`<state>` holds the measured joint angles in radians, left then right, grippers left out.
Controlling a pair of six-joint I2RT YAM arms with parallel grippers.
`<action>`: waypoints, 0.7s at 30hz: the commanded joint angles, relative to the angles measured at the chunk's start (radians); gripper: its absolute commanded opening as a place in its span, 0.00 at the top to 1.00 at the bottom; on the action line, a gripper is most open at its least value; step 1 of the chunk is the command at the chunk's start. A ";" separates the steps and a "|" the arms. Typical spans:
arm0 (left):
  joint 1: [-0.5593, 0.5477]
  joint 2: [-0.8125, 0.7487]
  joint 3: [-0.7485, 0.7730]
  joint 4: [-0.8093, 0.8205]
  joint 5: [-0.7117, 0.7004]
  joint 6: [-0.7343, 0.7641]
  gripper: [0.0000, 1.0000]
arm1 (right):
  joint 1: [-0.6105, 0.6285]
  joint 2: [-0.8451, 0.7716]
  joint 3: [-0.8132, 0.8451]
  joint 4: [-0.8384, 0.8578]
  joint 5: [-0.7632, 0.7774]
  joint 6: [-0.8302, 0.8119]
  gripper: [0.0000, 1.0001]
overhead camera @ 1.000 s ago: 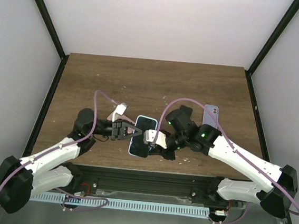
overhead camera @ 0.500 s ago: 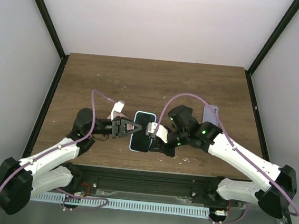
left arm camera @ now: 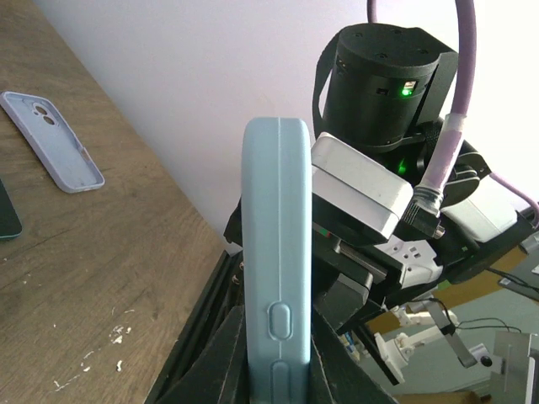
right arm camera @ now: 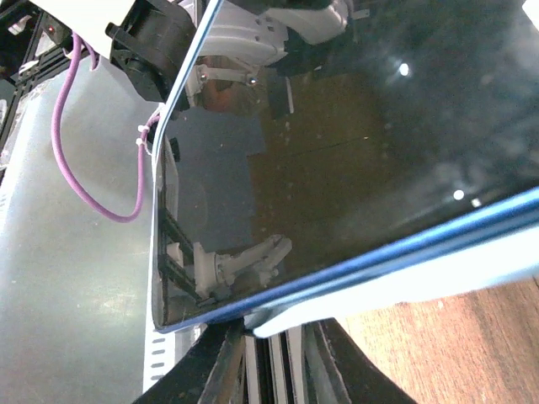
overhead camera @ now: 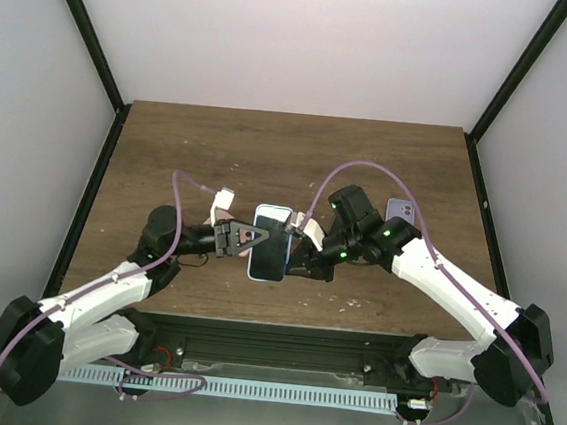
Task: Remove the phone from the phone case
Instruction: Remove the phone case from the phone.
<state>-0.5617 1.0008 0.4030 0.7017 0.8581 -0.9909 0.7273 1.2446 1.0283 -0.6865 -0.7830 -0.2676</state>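
Above the table (overhead camera: 169, 151), overhead view: left gripper (overhead camera: 250, 237) and right gripper (overhead camera: 303, 249) flank the phone (overhead camera: 270, 243), held aloft for peeling. Left wrist: jaws clenched on the case (left arm camera: 276, 252) edge, anchoring it. Right wrist: jaws straddle the phone's rim; grip unclear.

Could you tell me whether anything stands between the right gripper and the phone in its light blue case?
Nothing visible does: the right gripper sits at one edge of the cased phone, and the left gripper grips the opposite edge.

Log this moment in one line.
left gripper: shut on phone case, aloft | right gripper: at opposite edge, grip unclear | phone: in case
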 commanded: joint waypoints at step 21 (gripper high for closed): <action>-0.188 0.091 -0.059 0.166 0.022 -0.006 1.00 | -0.132 0.022 0.101 0.593 -0.129 0.333 0.74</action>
<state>-0.6327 1.1099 0.3832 0.8890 0.6792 -1.0496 0.6453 1.2652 1.0309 -0.5991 -0.8867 -0.0494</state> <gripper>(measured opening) 0.120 0.257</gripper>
